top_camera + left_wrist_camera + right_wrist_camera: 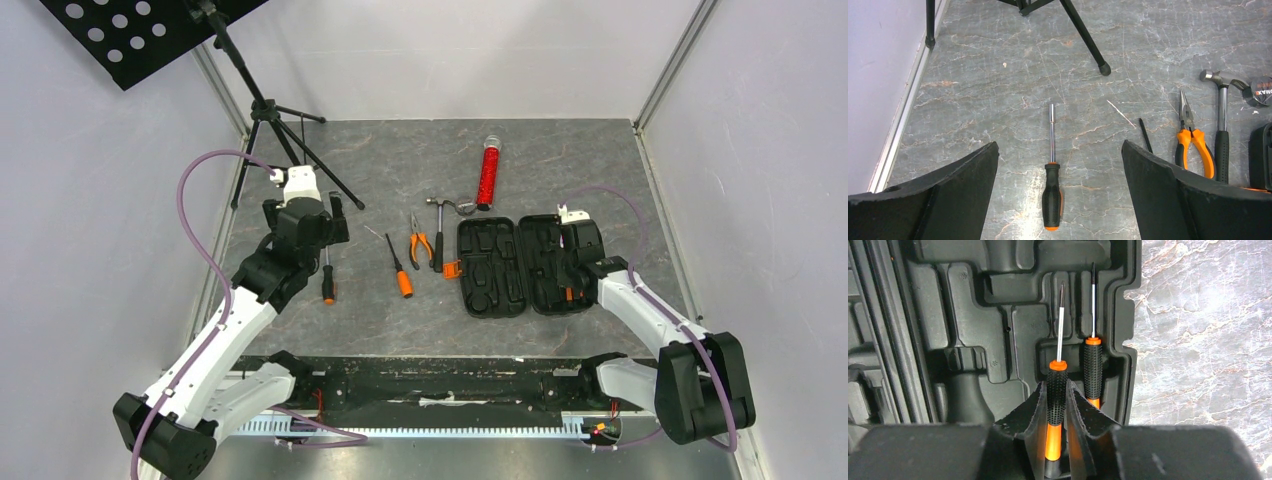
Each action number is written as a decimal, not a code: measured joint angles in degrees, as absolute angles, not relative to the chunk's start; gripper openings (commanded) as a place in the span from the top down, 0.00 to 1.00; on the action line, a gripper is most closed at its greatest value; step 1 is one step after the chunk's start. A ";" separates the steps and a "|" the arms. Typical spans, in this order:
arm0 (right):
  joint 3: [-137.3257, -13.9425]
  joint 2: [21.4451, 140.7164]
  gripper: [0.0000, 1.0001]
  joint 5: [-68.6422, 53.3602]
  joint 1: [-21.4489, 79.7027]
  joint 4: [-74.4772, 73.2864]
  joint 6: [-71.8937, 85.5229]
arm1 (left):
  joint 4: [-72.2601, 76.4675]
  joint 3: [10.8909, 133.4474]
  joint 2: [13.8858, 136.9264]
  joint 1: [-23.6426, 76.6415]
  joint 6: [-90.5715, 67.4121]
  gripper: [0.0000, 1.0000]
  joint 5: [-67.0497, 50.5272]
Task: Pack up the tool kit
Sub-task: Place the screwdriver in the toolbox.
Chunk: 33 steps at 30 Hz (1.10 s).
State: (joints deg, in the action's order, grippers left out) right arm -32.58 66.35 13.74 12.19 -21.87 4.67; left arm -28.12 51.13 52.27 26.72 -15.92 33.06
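Observation:
The black tool kit case (490,265) lies open right of centre. My right gripper (572,270) is over its right half. In the right wrist view the gripper (1057,392) is shut on a small orange-and-black screwdriver (1056,377), held over a moulded slot of the case (973,315). A second small screwdriver (1093,365) lies in the slot beside it. My left gripper (310,235) is open above an orange-and-black screwdriver (327,282). In the left wrist view that screwdriver (1052,195) lies on the table between the spread fingers of the gripper (1059,145), untouched.
Another screwdriver (400,275), the pliers (420,243) and the hammer (440,225) lie between the left gripper and the case. A red tube (488,175) lies behind the case. The black tripod (275,120) stands at the back left, one leg (1088,37) close ahead of the left gripper.

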 measured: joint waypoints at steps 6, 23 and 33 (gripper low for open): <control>-32.58 66.39 0.70 13.72 12.19 -20.84 4.62 | -28.12 51.13 52.27 26.72 -15.92 0.03 33.04; -34.20 64.40 0.83 13.91 12.08 -22.61 4.84 | -27.99 50.89 52.29 26.72 -15.90 0.04 32.97; -34.79 63.81 0.90 12.03 10.33 -24.75 4.91 | -27.49 50.81 52.29 26.72 -15.90 0.04 32.97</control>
